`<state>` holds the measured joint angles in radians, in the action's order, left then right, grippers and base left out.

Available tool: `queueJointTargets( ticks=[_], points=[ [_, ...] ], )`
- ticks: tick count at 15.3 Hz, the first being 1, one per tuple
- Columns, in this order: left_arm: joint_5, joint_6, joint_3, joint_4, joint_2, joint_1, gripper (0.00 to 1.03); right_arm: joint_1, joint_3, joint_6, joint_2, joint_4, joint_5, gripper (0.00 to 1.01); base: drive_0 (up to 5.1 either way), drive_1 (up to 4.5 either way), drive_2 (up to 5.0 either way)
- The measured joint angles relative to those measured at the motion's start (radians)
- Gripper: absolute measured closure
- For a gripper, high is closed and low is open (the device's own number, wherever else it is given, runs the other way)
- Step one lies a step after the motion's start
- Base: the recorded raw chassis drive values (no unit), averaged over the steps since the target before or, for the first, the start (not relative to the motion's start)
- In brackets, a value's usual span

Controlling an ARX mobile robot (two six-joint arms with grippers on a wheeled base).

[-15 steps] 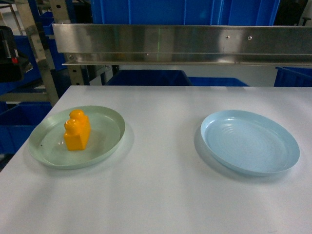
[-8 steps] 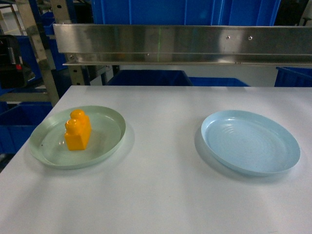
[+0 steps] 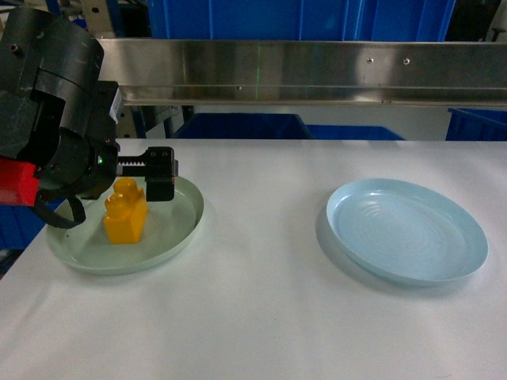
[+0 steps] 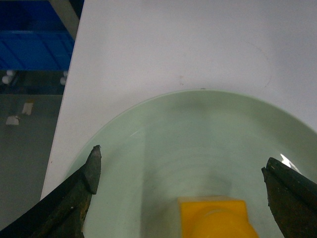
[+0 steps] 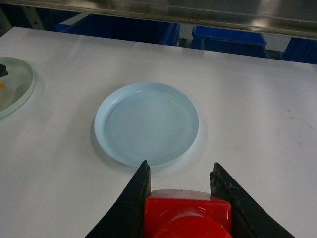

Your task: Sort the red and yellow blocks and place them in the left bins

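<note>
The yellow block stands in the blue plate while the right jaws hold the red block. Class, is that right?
No. The head view shows the yellow block standing in the green plate, not the blue plate, which holds nothing. The right gripper does hold the red block.

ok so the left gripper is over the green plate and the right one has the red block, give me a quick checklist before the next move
1. Left gripper open wide: ok.
2. Yellow block upright in the green plate: ok.
3. Yellow block between the left fingers: ok in the left wrist view; how far above it they are, cannot tell.
4. Right gripper shut on the red block: ok.
5. Blue plate has nothing in it: ok.
6. Red block placed on the left side: not ok, it is in the right gripper near the blue plate.
</note>
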<state>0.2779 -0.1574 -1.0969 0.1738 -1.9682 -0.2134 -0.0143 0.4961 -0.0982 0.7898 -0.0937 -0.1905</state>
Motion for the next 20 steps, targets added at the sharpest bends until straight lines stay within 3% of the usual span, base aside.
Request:
queueJointTargets(
  ticks=[15, 17, 20],
  points=[
    [-0.065, -0.025, 0.04, -0.081, -0.01, -0.018, 0.06, 0.0, 0.0, 0.0, 0.0, 0.0, 0.0, 0.72, 0.0, 0.0, 0.0],
    [-0.07, -0.025, 0.042, -0.076, -0.01, -0.012, 0.37, 0.0, 0.0, 0.0, 0.0, 0.0, 0.0, 0.72, 0.0, 0.0, 0.0],
    [-0.072, -0.019, 0.057, -0.043, -0.009, -0.005, 0.73, 0.0, 0.0, 0.0, 0.0, 0.0, 0.0, 0.72, 0.0, 0.0, 0.0]
  ],
)
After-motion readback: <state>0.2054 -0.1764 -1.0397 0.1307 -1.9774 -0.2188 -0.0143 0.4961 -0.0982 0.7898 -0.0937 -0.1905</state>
